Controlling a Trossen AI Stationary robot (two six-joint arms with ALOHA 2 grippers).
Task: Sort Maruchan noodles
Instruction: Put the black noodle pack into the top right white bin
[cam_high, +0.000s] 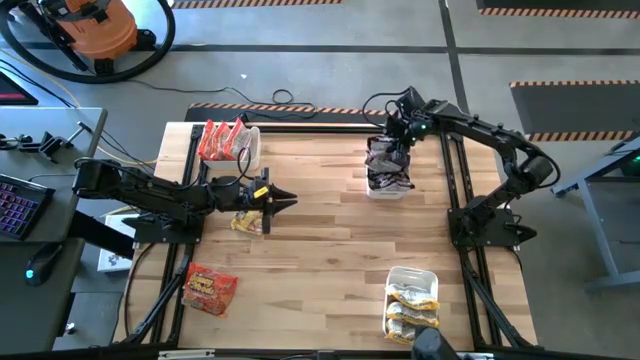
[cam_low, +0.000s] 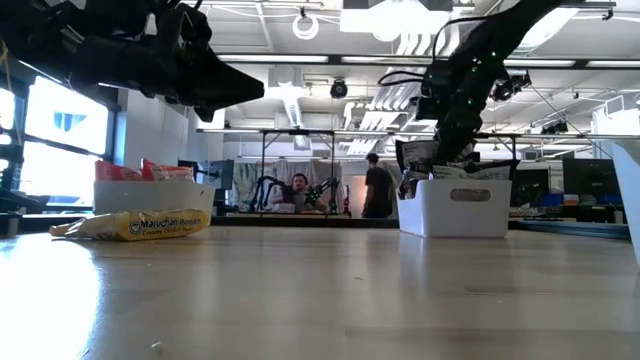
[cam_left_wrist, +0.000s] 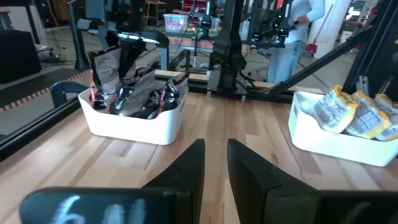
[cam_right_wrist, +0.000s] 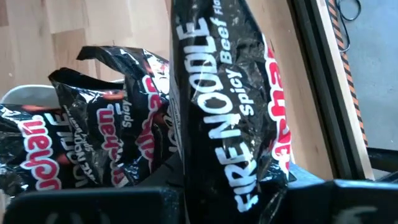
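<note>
While the high view gives only a dark bundle under the right gripper (cam_high: 393, 142), the right wrist view shows it clenched on a black Fire Noodle packet (cam_right_wrist: 224, 106), held upright over the other black packets (cam_right_wrist: 93, 149). Their white bin (cam_low: 455, 208) is set toward the bench's (cam_high: 330, 250) far edge, right of centre.

Left gripper (cam_left_wrist: 215, 163): raised over the left half of the bench, fingers a narrow gap apart, nothing between.

One yellow packet (cam_low: 140, 225) is seen lying flat by the left edge; its label can be read only in the low view. One red packet (cam_high: 210, 288) lies by the near-left corner. The red-packet bin (cam_high: 252, 150) is at the far-left corner, the yellow-packet bin (cam_high: 412, 272) at the near edge, right. Bench centre is left open.
</note>
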